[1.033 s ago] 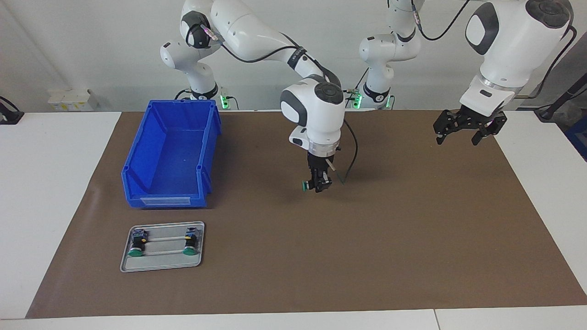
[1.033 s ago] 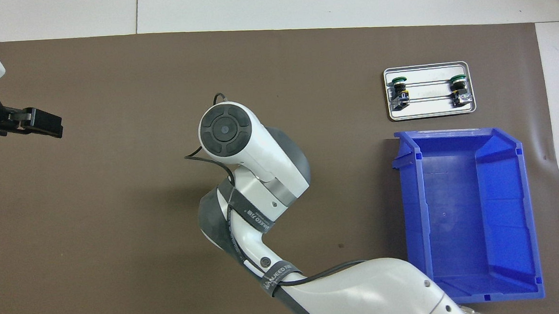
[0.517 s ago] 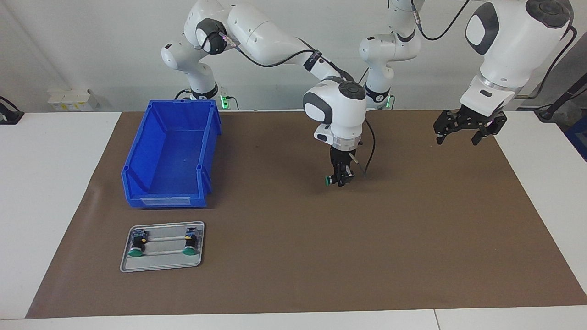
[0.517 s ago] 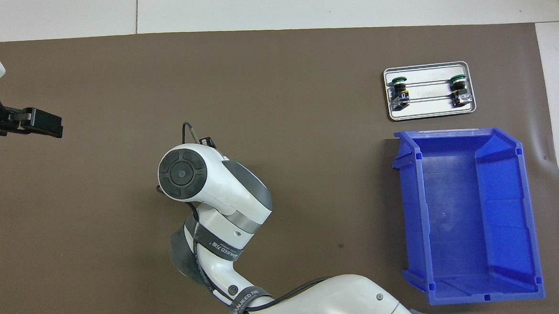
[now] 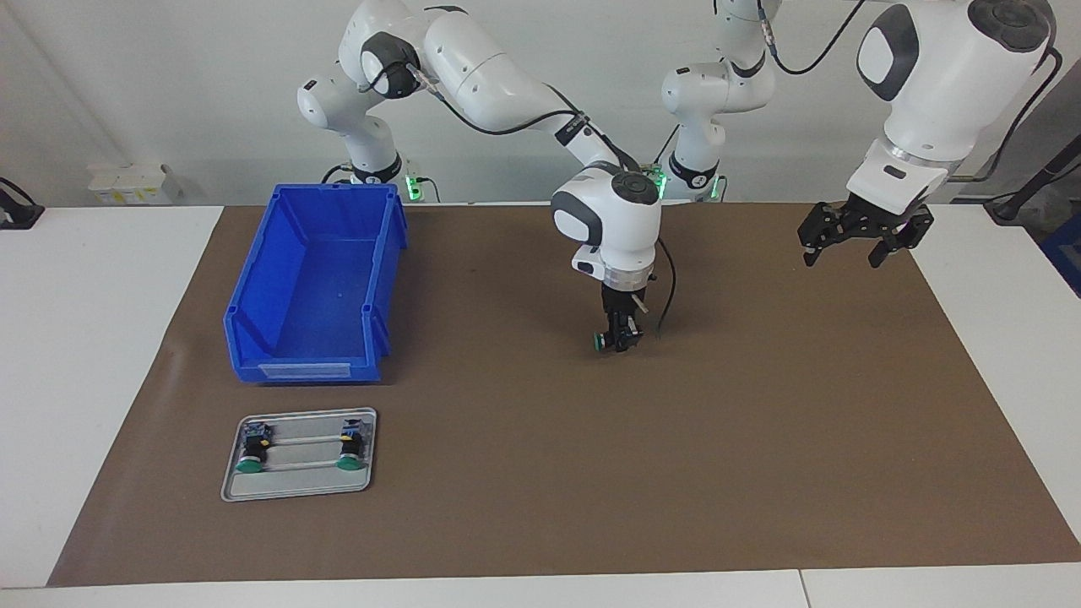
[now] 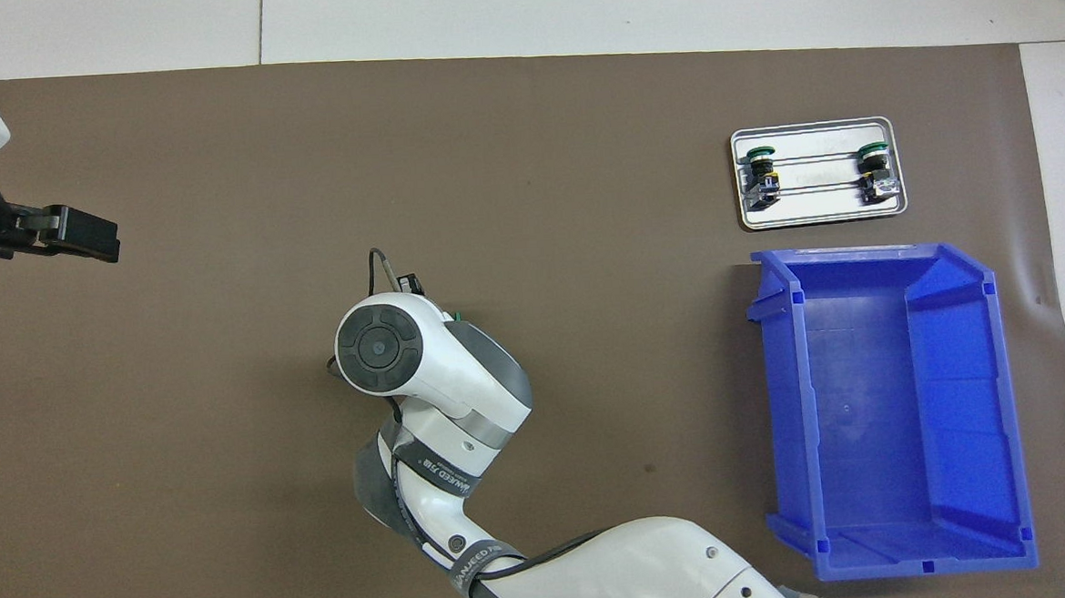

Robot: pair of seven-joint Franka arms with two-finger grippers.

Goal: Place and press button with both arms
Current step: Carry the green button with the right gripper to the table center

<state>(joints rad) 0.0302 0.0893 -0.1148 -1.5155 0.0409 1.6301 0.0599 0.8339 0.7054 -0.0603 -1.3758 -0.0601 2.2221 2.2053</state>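
Observation:
My right gripper (image 5: 619, 341) points straight down over the middle of the brown mat (image 5: 760, 439), shut on the button (image 5: 600, 341), whose green cap sticks out sideways toward the right arm's end. The button hangs very close to the mat; I cannot tell whether it touches. In the overhead view the right arm's wrist (image 6: 380, 348) hides the gripper, and only a green sliver of the button (image 6: 457, 319) shows. My left gripper (image 5: 844, 256) waits open and empty in the air over the mat's edge at the left arm's end, also seen as the left gripper (image 6: 73, 236) from above.
A metal tray (image 5: 297, 490) holding two more green-capped buttons (image 5: 251, 460) (image 5: 348, 458) lies at the right arm's end, farther from the robots than the empty blue bin (image 5: 253, 279). From above, the tray (image 6: 820, 217) sits just past the bin (image 6: 779, 395).
The right gripper carried the button across the mat toward the left arm's end, then eased back slightly and sank lower. The left arm has not moved.

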